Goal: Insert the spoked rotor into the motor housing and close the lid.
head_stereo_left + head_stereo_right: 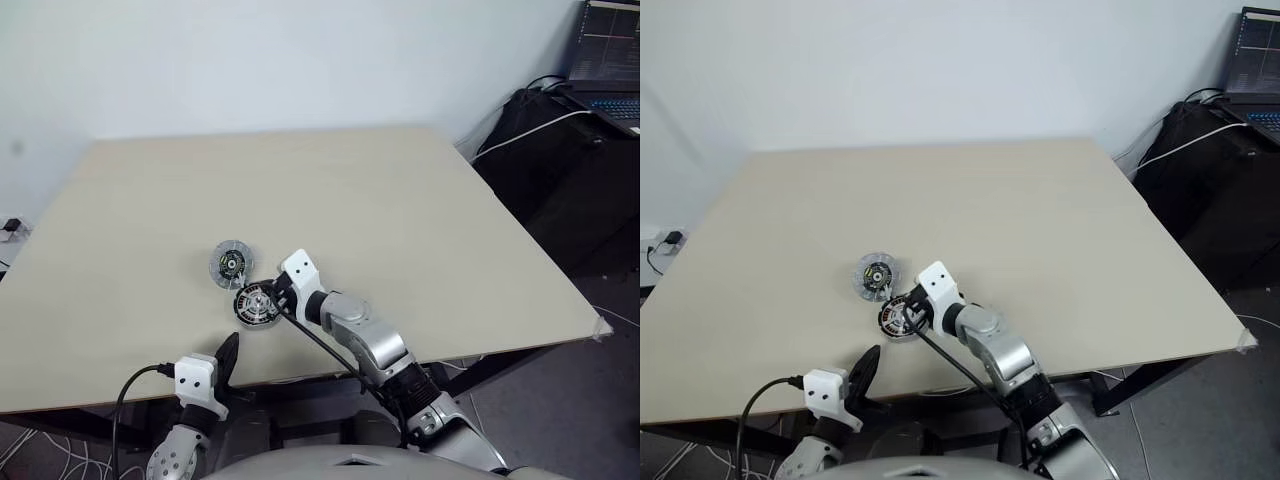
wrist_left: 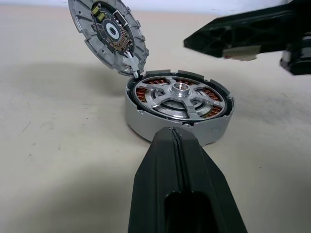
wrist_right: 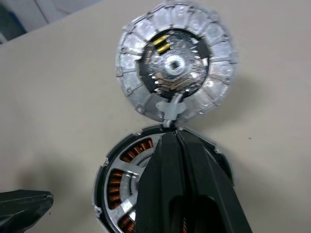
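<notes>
The motor housing [image 1: 256, 304] sits near the table's front edge, copper windings showing around its ring. The spoked rotor [image 2: 181, 92] lies inside it, silver spokes and hub facing up. The lid [image 1: 231, 263] stands open just behind the housing, joined to its rim by a small pale hinge [image 2: 132, 65], black-centred face showing. My right gripper [image 1: 270, 292] is shut with nothing between its fingers. It hovers over the housing, and its tips [image 3: 173, 135] are close to the hinge. My left gripper [image 2: 177, 132] is shut, low at the table's front edge, pointing at the housing's near wall.
The beige table [image 1: 400, 220] stretches far back and to both sides. An open laptop [image 1: 610, 60] and dark gear with a white cable [image 1: 530, 130] stand past the table's right rear corner. A black cable [image 1: 135, 385] loops off my left wrist.
</notes>
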`<state>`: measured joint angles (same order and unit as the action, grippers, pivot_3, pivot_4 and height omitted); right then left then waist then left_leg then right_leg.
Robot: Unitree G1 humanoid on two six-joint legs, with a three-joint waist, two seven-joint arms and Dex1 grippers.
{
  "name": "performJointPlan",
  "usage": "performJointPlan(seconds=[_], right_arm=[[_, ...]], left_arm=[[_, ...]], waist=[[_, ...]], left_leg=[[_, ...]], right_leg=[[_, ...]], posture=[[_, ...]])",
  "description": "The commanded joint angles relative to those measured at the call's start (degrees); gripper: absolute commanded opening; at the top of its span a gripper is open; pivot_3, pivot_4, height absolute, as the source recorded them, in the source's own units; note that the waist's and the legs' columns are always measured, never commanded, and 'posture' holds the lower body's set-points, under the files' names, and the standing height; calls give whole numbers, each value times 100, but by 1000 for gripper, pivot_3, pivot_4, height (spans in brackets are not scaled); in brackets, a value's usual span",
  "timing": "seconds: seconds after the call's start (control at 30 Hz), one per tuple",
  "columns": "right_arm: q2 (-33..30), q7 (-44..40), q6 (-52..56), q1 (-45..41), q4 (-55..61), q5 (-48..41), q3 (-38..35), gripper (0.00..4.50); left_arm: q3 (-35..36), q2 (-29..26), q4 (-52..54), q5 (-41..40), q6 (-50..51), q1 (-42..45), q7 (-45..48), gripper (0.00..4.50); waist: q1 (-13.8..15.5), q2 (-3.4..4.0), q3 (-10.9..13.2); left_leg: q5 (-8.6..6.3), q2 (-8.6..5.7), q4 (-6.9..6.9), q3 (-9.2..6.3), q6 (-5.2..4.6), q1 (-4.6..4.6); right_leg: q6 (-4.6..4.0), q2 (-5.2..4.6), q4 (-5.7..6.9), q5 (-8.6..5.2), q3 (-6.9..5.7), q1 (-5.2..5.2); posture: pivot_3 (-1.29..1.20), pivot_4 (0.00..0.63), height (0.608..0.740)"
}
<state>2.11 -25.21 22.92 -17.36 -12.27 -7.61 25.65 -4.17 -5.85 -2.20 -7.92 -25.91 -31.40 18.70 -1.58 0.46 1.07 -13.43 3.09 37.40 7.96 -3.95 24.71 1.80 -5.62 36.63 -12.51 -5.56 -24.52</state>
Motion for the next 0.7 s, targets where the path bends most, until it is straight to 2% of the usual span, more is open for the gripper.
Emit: performJointPlan(seconds=[0.03, 0.3, 0.4, 0.6, 0.7], right_arm=[[83, -157, -212, -208, -237, 188, 98, 44], [-104, -406, 28, -239, -416, 609, 374, 44], [-198, -541, 13, -287, -87, 593, 304, 44], [-938, -1241, -49, -624, 936, 938, 664, 44], [-1434, -1628, -85, -878, 1213, 1358, 1055, 655]], left_arm=[[33, 25, 0, -47, -193, 37, 18, 0], [49, 35, -77, -41, -229, 65, 31, 0], [31, 45, -71, -29, -222, 73, 24, 0], [9, 52, -41, -20, -203, 76, 26, 0], [-3, 55, -63, -21, -201, 92, 36, 0]], waist=[[-3, -1, -1], [-7, -5, -9], [-2, -7, -9], [-7, -2, -4], [2, -3, -4]], left_leg=[[0, 0, 0, 0, 0, 0], [0, 0, 3, 1, 0, -2], [0, 3, 6, 0, 1, -2], [0, 4, 14, 0, 1, 0], [0, 8, 15, -1, 1, 0]], right_leg=[[0, 0, 0, 0, 0, 0], [0, -1, 7, 0, 1, 0], [0, -3, 11, 0, 0, 0], [0, -12, 12, 0, 1, -1], [0, -10, 13, 0, -1, -1]], posture=[[0, 0, 740], [0, 0, 740], [0, 0, 740], [0, 0, 740], [0, 0, 740]])
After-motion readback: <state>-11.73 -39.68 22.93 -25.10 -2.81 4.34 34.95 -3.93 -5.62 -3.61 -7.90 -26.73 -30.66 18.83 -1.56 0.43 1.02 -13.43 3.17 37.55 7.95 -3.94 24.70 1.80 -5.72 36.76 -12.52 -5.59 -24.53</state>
